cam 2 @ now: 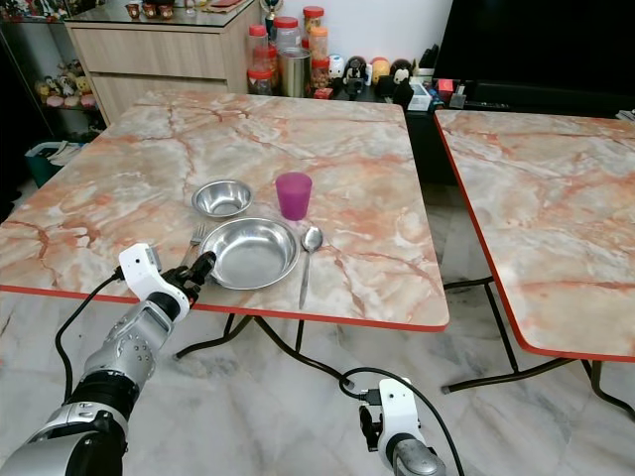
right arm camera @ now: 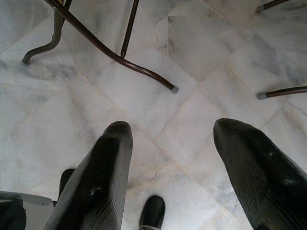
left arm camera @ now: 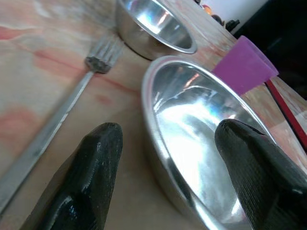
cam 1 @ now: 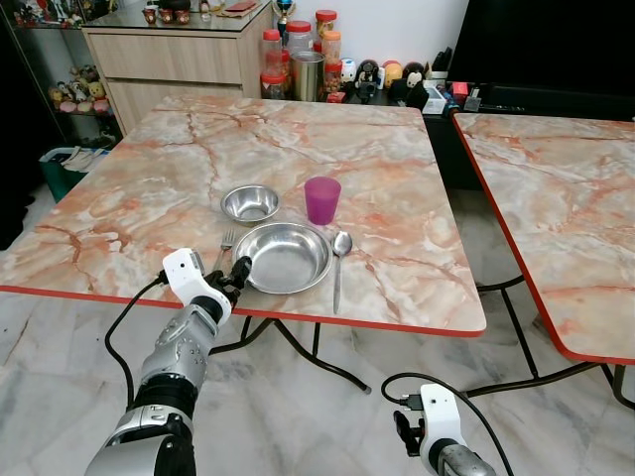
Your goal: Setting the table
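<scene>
A square table (cam 1: 149, 188) with a pink-veined marble top and a red edge stands on a pale marble-tiled floor (cam 1: 327, 416), and a second table of the same kind (cam 1: 556, 208) sits just to its right across a narrow gap, its far side cut off by the frame. Behind them a wooden sideboard (cam 1: 179, 59) lines the wall, with red-lidded jars (cam 1: 298, 45) and small figurines (cam 1: 382, 79) crowded beside it, too small to tell apart. On the near part of the first table lies one place setting: one steel plate (cam 1: 286, 257), one small steel bowl (cam 1: 250, 203) behind it, one purple cup (cam 1: 321, 199), one fork (cam 1: 224, 250) just left of the plate and one spoon (cam 1: 339, 266) just right of it. The left gripper (cam 1: 234, 278) hovers at the table's front edge with its fingers spread wide, gripping nothing, one on each side of the plate's near rim. The right gripper (right arm camera: 165, 165) hangs low over the floor, fingers also apart and empty.
</scene>
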